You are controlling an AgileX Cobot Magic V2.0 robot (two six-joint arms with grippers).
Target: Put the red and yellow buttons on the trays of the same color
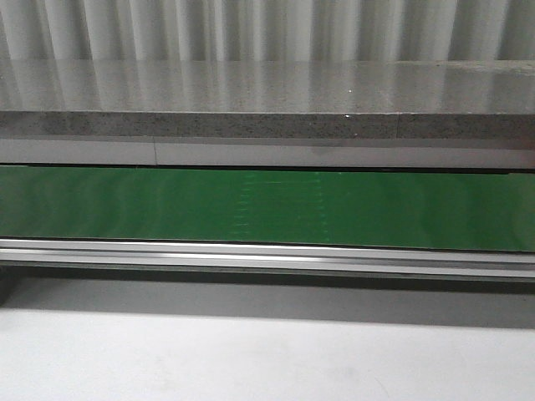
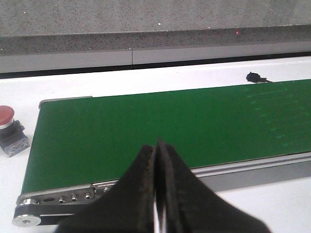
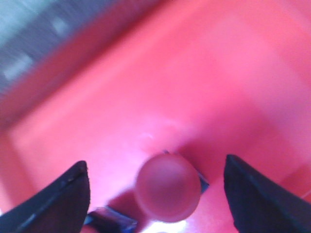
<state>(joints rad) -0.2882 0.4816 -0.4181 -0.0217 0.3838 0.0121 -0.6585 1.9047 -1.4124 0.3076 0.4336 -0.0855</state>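
Observation:
A red button [image 2: 8,127] on a grey base stands on the white table, just off the end of the green conveyor belt [image 2: 146,126]. My left gripper [image 2: 156,145] hangs over the belt's near rail, shut with nothing between its fingers. In the blurred right wrist view, my right gripper [image 3: 155,164] is open above the floor of the red tray [image 3: 160,82]. Another red button [image 3: 167,187] sits on that tray between the two spread fingers, touching neither. No yellow button or yellow tray shows. Neither gripper appears in the front view.
The green belt [image 1: 267,207] runs across the front view, with a metal rail [image 1: 267,255] along its near side and a grey stone ledge [image 1: 267,100] behind. A small black thing [image 2: 255,77] lies beyond the belt. A dark bluish piece [image 3: 109,221] lies by the button on the tray.

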